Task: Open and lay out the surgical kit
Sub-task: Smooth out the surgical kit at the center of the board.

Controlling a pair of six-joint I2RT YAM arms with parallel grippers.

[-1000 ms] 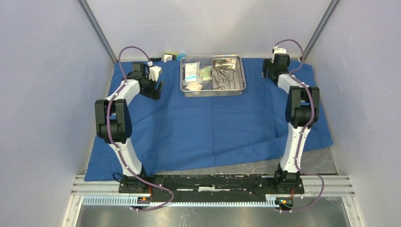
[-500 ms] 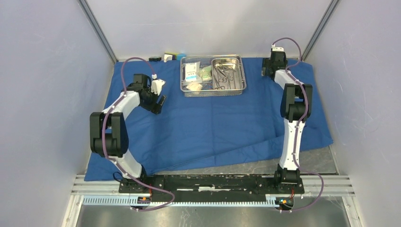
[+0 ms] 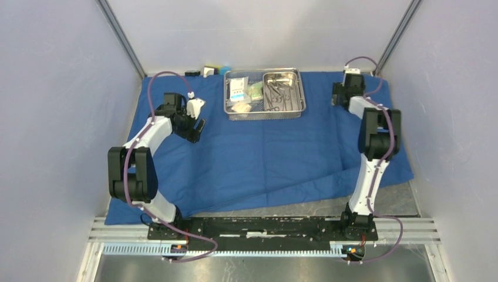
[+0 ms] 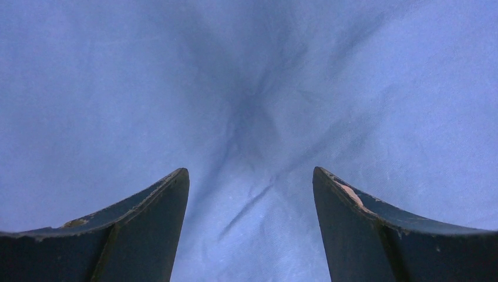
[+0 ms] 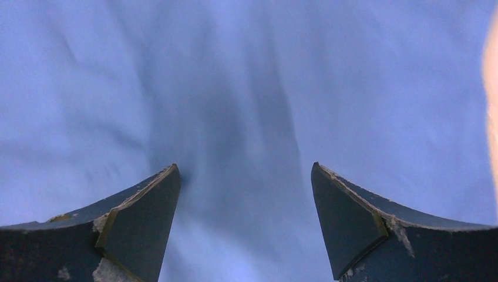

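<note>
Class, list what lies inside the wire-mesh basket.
The wire-mesh basket holds a steel pan with slim instruments, and packets beside it. Its floor beneath them is hidden.

three small blocks sit in a row at the upper middle of the frame, by the back wall [image 3: 264,29]: a black block [image 3: 192,73], a white block [image 3: 208,71], a blue block [image 3: 224,70]. bare grey table [image 3: 394,202] shows lower right, a slotted rail [image 3: 264,249] along the bottom.

Robot lab test cell: plain pale wall panels [image 3: 53,117] box in three sides, with metal frame struts [image 3: 120,38] at upper left and upper right. A slotted aluminium rail [image 3: 117,229] along the bottom holds a black mounting plate [image 3: 264,226]. A blue cloth wrap [image 3: 264,153] covers the steel tabletop [image 3: 399,200] mid-frame.
</note>
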